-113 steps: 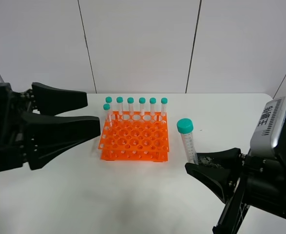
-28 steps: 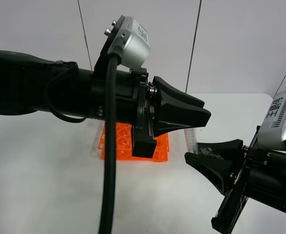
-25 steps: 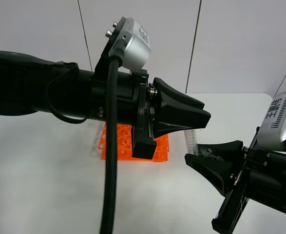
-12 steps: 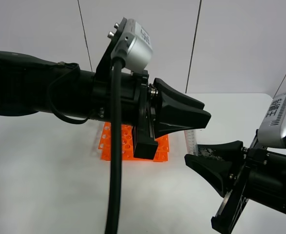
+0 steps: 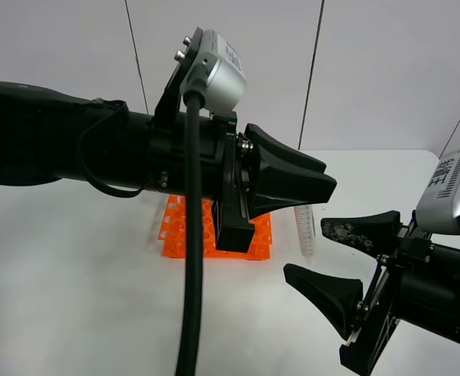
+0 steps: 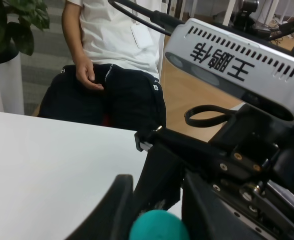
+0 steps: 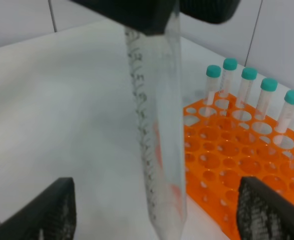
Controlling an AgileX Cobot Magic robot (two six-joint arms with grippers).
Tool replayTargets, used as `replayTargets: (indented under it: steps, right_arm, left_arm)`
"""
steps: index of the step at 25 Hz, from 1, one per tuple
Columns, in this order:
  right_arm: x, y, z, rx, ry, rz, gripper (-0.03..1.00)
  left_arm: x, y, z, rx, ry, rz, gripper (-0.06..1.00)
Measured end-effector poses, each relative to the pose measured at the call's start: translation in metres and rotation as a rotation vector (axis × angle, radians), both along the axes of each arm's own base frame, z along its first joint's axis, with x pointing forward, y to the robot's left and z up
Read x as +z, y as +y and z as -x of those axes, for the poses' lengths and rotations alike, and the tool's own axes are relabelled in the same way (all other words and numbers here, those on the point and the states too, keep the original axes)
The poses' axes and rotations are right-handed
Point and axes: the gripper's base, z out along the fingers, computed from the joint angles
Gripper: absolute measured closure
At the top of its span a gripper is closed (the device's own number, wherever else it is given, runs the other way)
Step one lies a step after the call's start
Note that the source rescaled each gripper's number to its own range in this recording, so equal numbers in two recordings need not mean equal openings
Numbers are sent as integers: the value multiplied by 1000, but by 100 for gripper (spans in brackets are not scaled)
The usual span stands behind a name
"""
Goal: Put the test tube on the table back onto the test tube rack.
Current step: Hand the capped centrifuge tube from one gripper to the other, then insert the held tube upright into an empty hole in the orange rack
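The test tube (image 5: 305, 232) hangs upright, right of the orange test tube rack (image 5: 184, 236). My left gripper (image 5: 320, 190) reaches across the rack and is shut on the tube's teal cap (image 6: 159, 226). In the right wrist view the clear graduated tube (image 7: 157, 150) hangs from the left gripper's black fingers (image 7: 152, 12), tip down above the white table (image 5: 96, 313). My right gripper (image 5: 305, 249) is open, with one finger on each side of the tube and not touching it. The right wrist view shows it (image 7: 154, 200) the same way.
Several teal-capped tubes (image 7: 247, 82) stand in the far row of the rack (image 7: 237, 165). My left arm and its cable (image 5: 190, 258) hide most of the rack in the exterior view. A seated person (image 6: 111, 50) shows beyond the table edge.
My right gripper has opened and let go of the test tube, which stays held by the left gripper. Earlier, the left arm reached across from the left and closed on the cap.
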Motion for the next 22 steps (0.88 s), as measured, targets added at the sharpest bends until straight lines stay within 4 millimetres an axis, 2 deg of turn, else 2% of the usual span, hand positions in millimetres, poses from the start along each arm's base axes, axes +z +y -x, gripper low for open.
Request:
replayTargets:
  steps: [6,14,19,22]
  right_arm:
    - [-3,-2,-1,-15,22,19,9]
    - [-14,-24,-14,-168,169,116,9]
    - [1,-35,-25,-236,211,200,9]
    - [10,-48,-33,-313,224,270,9]
  left_arm:
    - [-1,0,-2,22,-3,-10,94]
    - [-2,1,-4,39,-6,-18,94]
    - [-2,3,-6,56,-8,-22,94]
    - [-2,6,-10,68,-7,-21,94]
